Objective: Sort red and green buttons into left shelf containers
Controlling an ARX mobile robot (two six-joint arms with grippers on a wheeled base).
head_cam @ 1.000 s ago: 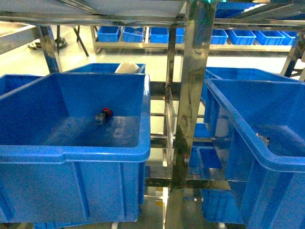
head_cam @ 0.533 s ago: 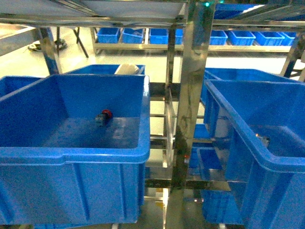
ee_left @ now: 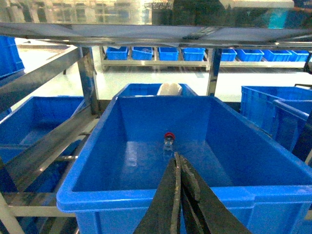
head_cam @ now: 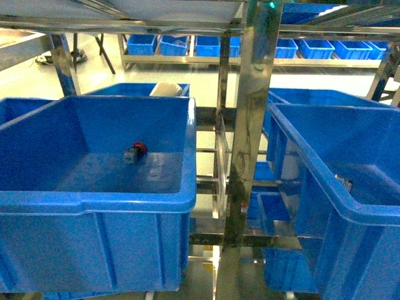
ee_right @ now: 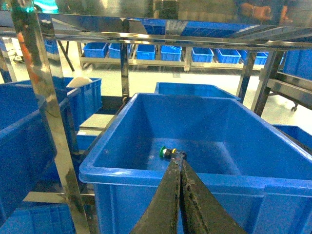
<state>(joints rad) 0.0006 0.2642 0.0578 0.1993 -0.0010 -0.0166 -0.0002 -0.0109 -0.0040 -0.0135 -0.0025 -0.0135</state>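
Nothing has shifted since earlier; my left gripper [ee_left: 178, 168] and right gripper [ee_right: 180, 163] are pressed together, empty. Red button [head_cam: 135, 151] lies tipped in the left tub [head_cam: 94, 201]; the green button [ee_right: 167, 152] looks blurry.

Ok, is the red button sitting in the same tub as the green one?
No, the red button lies in the left tub, while the green button lies in the right tub.

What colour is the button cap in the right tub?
Green, clearest in the right wrist view.
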